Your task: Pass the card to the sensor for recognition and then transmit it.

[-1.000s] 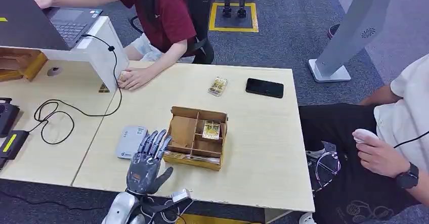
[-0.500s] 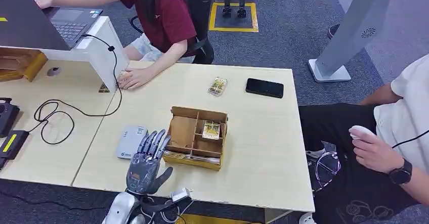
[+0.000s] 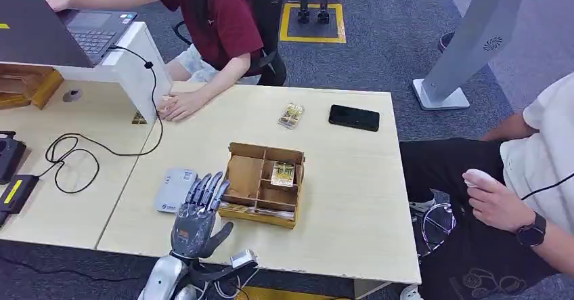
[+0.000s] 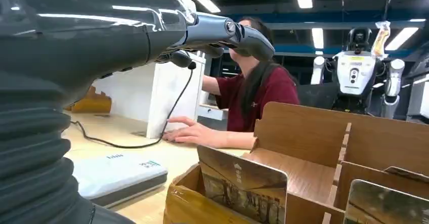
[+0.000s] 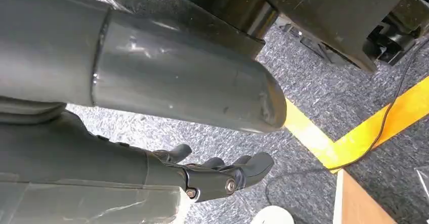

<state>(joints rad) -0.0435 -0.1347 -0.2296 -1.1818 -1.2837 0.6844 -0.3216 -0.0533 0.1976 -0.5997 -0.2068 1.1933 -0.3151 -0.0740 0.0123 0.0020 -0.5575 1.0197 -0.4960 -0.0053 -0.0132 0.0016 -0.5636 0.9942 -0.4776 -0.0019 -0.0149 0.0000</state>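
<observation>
A brown cardboard organizer box (image 3: 262,183) stands mid-table with cards in its slots: one yellow card (image 3: 282,173) lies in a rear compartment, and others stand upright along the front (image 4: 243,191). A flat grey-white sensor (image 3: 174,189) lies on the table just left of the box. My left hand (image 3: 197,215) hovers over the table's near edge between sensor and box, fingers spread and holding nothing; in the left wrist view the fingers (image 4: 227,34) stretch out above the box. My right hand (image 5: 217,176) hangs low over the carpet, fingers loosely extended and empty.
A wrapped yellow packet (image 3: 291,115) and a black phone (image 3: 354,117) lie at the table's far side. A person in red rests a hand (image 3: 177,103) on the table near a white stand. Another seated person (image 3: 521,191) is at the right. Cables (image 3: 74,154) trail left.
My left hand has barely shifted. The seated person's hand at the right has drifted slightly left and up.
</observation>
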